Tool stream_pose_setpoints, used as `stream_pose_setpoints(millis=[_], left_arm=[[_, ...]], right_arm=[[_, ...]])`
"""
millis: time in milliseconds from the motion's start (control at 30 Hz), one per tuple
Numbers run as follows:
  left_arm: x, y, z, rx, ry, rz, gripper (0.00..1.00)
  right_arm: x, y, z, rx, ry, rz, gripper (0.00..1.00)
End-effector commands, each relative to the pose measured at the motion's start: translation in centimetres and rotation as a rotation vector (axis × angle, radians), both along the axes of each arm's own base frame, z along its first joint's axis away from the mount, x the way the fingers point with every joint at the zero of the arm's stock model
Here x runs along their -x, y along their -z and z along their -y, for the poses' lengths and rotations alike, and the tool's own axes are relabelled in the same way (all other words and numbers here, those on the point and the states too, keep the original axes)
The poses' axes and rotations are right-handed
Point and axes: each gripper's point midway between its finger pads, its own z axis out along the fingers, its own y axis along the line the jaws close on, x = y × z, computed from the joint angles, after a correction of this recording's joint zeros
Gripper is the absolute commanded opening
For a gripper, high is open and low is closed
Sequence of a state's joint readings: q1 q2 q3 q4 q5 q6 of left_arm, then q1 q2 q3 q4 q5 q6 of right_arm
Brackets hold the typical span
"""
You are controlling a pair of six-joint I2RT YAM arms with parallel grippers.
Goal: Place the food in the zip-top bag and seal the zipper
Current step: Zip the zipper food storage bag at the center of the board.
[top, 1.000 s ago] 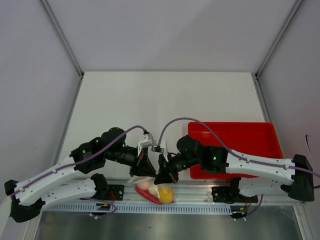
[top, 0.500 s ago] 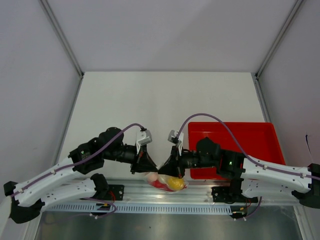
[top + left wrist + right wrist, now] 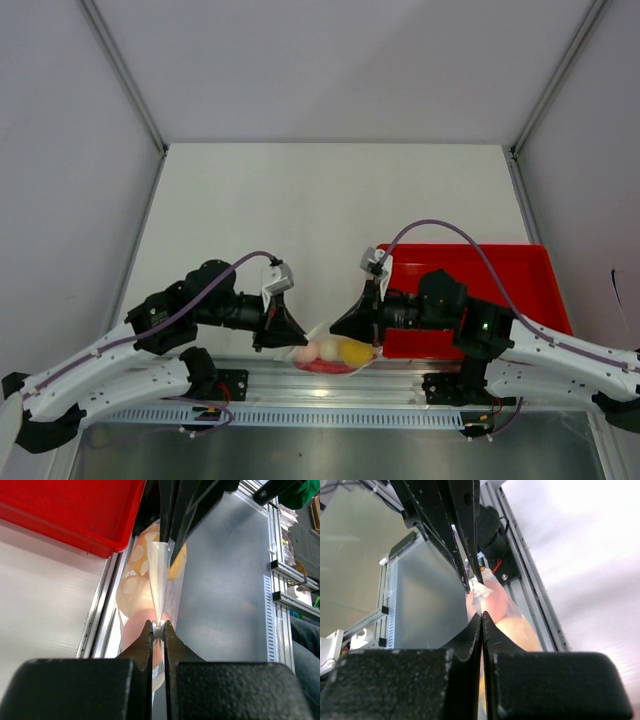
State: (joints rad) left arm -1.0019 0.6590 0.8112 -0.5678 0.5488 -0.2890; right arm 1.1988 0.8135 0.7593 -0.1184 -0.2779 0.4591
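I am holding the zip-top bag (image 3: 157, 575) by one end of its zipper with left gripper (image 3: 158, 627), right gripper (image 3: 481, 617) shut beside the free end, food (image 3: 352, 351) inside.

We see a plain white worktop (image 3: 300, 200) filling the middle of the top view, pale walls rising from its left, right and far edges. The only thing we find lying flat on it is a red tray (image 3: 530, 272), in the lower right of the frame, near the right wall. A ribbed aluminium rail (image 3: 400, 374) runs along the worktop's near edge, at the bottom. The zip-top bag (image 3: 335, 352) sits over that edge, lower centre; we cannot tell whether it rests on it.
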Motion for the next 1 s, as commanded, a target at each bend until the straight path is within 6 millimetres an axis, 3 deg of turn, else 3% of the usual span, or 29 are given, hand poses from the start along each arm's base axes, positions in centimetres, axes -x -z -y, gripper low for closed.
stream_pose_setpoints(millis=[0,200,300,367,400,500,667,967], left_arm=[[1.2,1.4,-1.6,-0.075,-0.001,-0.072,0.01],[1.8,1.3,-2.3,-0.075,0.006,-0.080,0.01],[1.8,0.5,-2.0,-0.052,0.014,-0.072,0.01],[2.2,-0.4,-1.7,-0.032,0.047,-0.070,0.01],[2.1,-0.2,-1.6,-0.041,0.049,-0.074,0.01],[2.1,-0.6,-1.5,-0.045,0.062,-0.071,0.00],[2.0,-0.6,-1.4,-0.045,0.053,-0.080,0.01],[2.2,-1.3,-1.2,-0.014,0.060,-0.082,0.01]], right_arm=[[-1.3,-4.4,1.7,-0.109,0.063,0.069,0.00],[-2.0,-3.7,2.4,-0.088,0.058,0.063,0.00],[-0.8,-2.9,1.9,-0.040,-0.041,0.056,0.00],[-0.1,-2.5,1.5,0.000,-0.117,0.065,0.18],[0.2,-2.4,1.3,0.014,-0.151,0.069,0.38],[1.2,-2.3,0.4,0.045,-0.264,0.075,0.53],[3.5,-2.9,-1.3,0.025,-0.454,0.055,0.56],[3.9,-0.5,-2.7,0.112,-0.458,0.032,0.50]])
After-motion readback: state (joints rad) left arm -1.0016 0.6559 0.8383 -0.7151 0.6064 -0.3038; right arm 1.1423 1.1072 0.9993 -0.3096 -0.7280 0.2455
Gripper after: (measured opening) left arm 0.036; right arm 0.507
